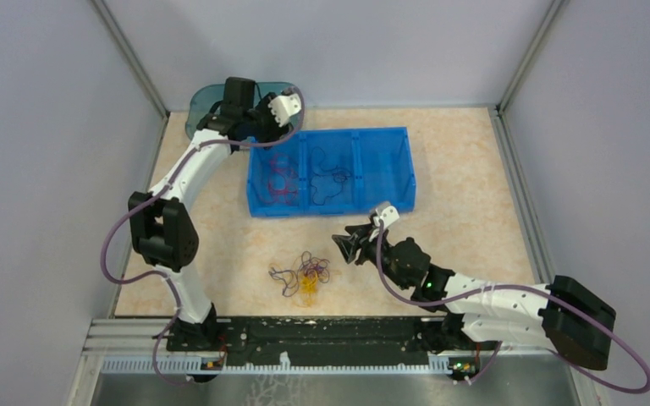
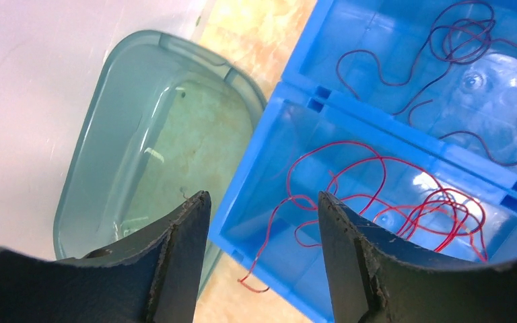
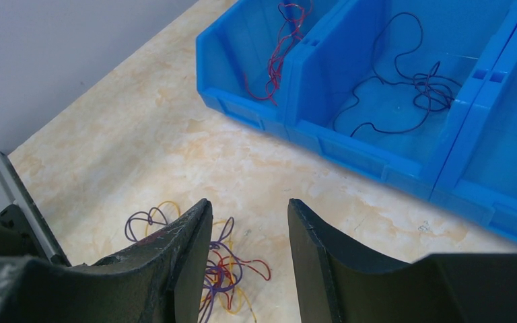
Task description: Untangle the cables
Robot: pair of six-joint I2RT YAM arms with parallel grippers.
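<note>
A small tangled clump of cables [image 1: 303, 276] in purple, red and yellow lies on the table near the front; it also shows in the right wrist view [image 3: 232, 272]. Red cables [image 2: 390, 195] lie in the left compartment of the blue bin [image 1: 389, 203], one end hanging over its wall. Dark purple cables [image 2: 471, 40] lie in the middle compartment. My left gripper [image 2: 262, 208] is open and empty above the bin's left corner. My right gripper [image 3: 249, 215] is open and empty, hovering right of the clump.
A teal translucent container [image 1: 199, 106] stands at the back left, beside the bin, and shows empty in the left wrist view [image 2: 148, 148]. The bin's right compartment [image 1: 385, 165] holds no cable. Grey walls close in the table on three sides.
</note>
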